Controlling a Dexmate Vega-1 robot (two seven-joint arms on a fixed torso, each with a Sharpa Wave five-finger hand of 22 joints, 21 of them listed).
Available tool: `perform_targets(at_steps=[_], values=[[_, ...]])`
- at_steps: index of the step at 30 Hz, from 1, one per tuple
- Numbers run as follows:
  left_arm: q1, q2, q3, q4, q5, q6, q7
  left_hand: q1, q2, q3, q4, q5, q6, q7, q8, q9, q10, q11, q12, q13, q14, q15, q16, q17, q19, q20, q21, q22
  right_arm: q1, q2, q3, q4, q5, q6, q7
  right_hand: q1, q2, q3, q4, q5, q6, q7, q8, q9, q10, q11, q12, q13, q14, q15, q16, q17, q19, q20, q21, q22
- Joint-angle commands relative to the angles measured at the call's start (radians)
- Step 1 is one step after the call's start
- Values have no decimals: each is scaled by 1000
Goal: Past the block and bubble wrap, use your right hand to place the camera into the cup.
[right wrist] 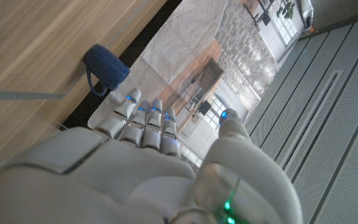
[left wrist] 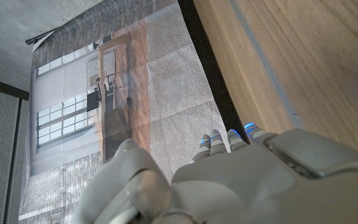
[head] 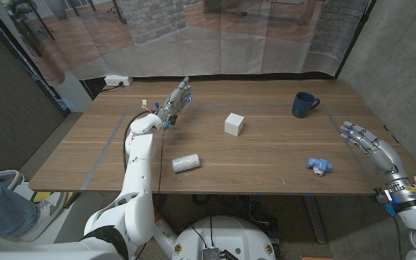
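A small blue toy camera (head: 320, 165) lies on the wooden table (head: 266, 155) near its front right. The dark blue cup (head: 305, 105) stands upright at the back right, its handle pointing right; it also appears beyond my fingers as cup (right wrist: 106, 67). A white block (head: 235, 124) sits mid-table and a roll of bubble wrap (head: 185, 164) lies front centre-left. My right hand (head: 369, 144) hovers empty with fingers extended, right of the camera and apart from it. My left hand (head: 175, 102) is raised over the back left of the table, fingers straight, holding nothing.
A white power strip (head: 116, 81) lies on the table's back left corner. A backdrop printed with a room scene hangs behind the table. A person's leg in jeans (head: 2, 206) is at the lower left edge.
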Motion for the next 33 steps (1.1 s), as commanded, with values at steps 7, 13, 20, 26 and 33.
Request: perform_targets(at_steps=[7, 13, 20, 26, 33], values=[[-2, -1, 7, -5, 0, -6, 3, 8, 6, -9, 3, -3, -1, 1, 2, 4, -6, -3, 1, 4, -2, -3, 2, 5, 0, 6, -3, 3, -12, -12, 7, 10, -99, 156, -29, 21, -5, 2, -8, 2, 4, -3, 1, 4, -11, -7, -6, 3, 2, 0, 0, 3, 13, -22, -4, 3], [1, 0, 5, -7, -3, -11, 2, 9, 7, -10, 3, -4, -1, 1, 2, 4, -7, -3, 1, 4, -1, -4, 3, 5, 0, 6, -3, 3, -8, -17, 14, 13, -156, 210, -52, 27, -5, 3, -9, 2, 4, -4, 1, 4, -12, -6, -7, 3, 2, 0, -1, 3, 15, -22, -5, 3], [4, 1, 1, -7, -7, -16, 2, 10, 7, -11, 3, -4, 0, -1, 2, 4, -5, -4, 1, 4, -1, -5, 3, 5, -1, 9, -3, 3, -7, -21, 18, 5, -221, 251, -78, 34, -6, 4, -11, 3, 4, -4, 1, 4, -12, -9, -6, 3, -1, 0, -2, 3, 18, -25, -7, 3], [5, 1, -1, -2, -9, -24, 5, 10, 8, -12, 3, -4, 3, -1, 3, 4, -6, -2, 1, 4, 0, -2, 3, 5, -1, 12, -3, 3, -7, -26, 24, -6, -276, 270, -100, 51, -4, 9, -14, 4, -3, -9, -2, 4, -21, -13, -9, 3, -10, 7, -6, 2, 26, -22, -9, 2], [5, 2, -3, 0, -11, -25, 4, 11, 8, -14, 3, -4, 3, -1, 3, 4, -6, -3, 1, 4, 0, -2, 3, 5, -1, 12, -3, 3, 0, -30, 42, -12, -364, 310, -132, 76, -14, 10, -16, 3, -15, -26, -5, 5, -47, -27, -16, 4, -8, 42, -4, 2, 31, 12, -18, 2]])
